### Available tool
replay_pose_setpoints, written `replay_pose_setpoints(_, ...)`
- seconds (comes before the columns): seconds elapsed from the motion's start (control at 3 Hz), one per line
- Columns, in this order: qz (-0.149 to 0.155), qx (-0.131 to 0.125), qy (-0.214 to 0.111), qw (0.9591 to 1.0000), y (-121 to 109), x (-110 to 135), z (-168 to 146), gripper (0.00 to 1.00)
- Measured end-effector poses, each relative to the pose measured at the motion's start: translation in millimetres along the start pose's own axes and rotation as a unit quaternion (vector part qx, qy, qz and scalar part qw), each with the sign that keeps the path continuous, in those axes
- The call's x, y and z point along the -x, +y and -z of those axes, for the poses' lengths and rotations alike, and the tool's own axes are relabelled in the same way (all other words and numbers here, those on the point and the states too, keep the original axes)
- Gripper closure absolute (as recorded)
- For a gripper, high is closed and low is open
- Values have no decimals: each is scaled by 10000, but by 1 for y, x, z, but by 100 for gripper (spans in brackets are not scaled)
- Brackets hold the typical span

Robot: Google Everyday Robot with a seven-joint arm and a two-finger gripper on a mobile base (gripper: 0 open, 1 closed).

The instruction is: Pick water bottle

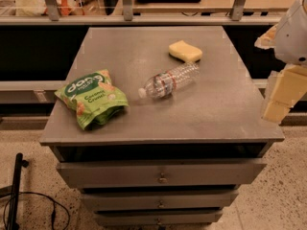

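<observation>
We see the water bottle (169,81) lying on its side near the middle of the grey metal tabletop (216,114). Its white cap points toward 8 o'clock and its base toward 2 o'clock. The clear ribbed body shows a red, blue and white label band around its middle. It rests on the bare top and touches none of the other items.

From the bottle, the yellow sponge (185,51) sits at about 1 o'clock, near the bottle's base end but apart from it, lying flat toward the far side of the top. At about 9 o'clock from the bottle lies 1 green snack bag (91,99), crumpled, with white lettering, close to the left edge and apart from the cap.

The gripper (276,107) hangs at about 3 o'clock from the bottle, past the right edge of the tabletop and well apart from all 3 items. It shows as pale cream blocks below a white rounded arm housing (293,30), which enters from the upper right. It is released, though the camera catches it from the side at the border of the view.

Below the tabletop, 3 drawers (160,174) are stacked, each with a small knob at its middle. At 7 o'clock, on the speckled floor (283,195), a black post (14,190) stands beside a looping black cable (45,206).
</observation>
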State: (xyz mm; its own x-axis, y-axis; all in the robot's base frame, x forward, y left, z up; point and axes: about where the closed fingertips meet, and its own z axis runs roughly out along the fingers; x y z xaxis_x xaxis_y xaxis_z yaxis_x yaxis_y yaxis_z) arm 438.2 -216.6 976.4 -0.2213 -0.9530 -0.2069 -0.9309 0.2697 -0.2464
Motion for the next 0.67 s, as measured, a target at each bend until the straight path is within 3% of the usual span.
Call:
replay_pose_setpoints(0.33,0,0,0,10000,0,0,0,0)
replay_pose_setpoints(0.67,164,99,-188,9996,-19,15,-25,0)
